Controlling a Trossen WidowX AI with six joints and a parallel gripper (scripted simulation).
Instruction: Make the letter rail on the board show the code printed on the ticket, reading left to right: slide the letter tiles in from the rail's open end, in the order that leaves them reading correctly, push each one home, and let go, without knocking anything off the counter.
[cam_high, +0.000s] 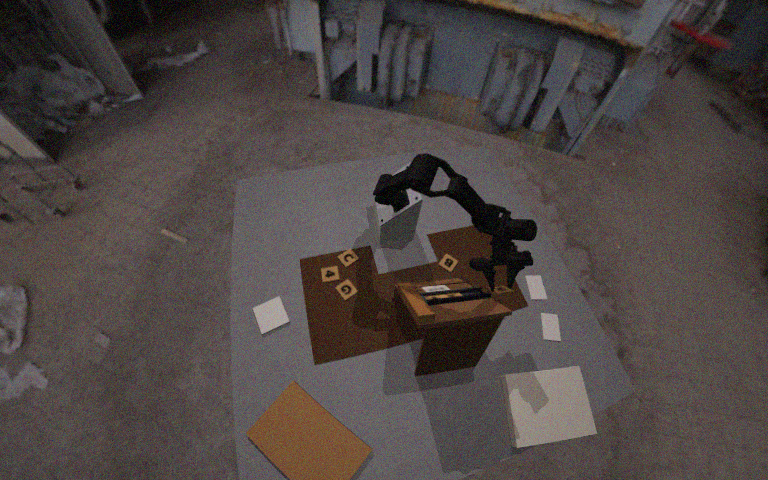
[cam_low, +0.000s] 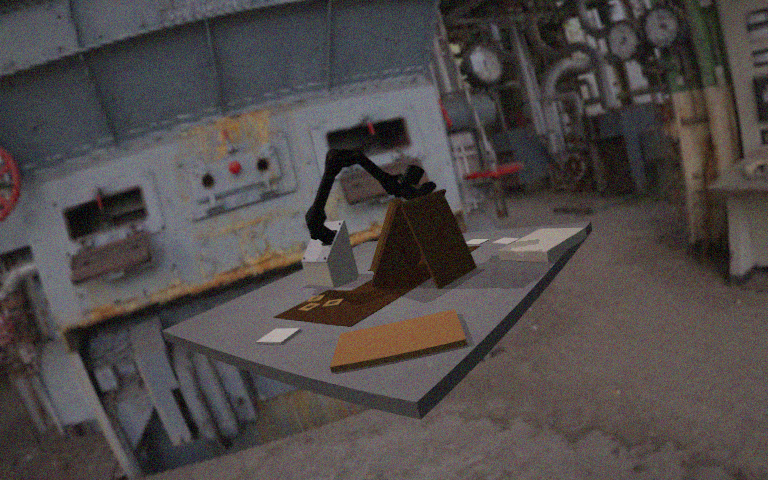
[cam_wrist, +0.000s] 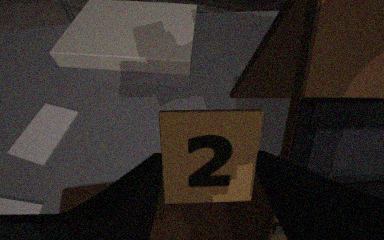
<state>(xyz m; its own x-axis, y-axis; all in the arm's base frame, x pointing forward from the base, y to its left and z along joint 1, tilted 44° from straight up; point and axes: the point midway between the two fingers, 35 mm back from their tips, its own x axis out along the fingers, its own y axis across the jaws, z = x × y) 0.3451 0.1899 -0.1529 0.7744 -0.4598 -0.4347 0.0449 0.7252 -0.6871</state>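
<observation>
My gripper is shut on the 2 tile, which reads upright in the wrist view. It holds the tile beside the right end of the rail on the raised, leaning board. In the wrist view the tile is left of the board and appears clear of it. The ticket is above the rail; its print is too small to read. Whether tiles sit in the rail is unclear. Loose tiles are C, 4, G and one like B or 8.
A brown mat lies under the board and loose tiles. A cream block, an orange slab and thin white cards lie on the grey counter.
</observation>
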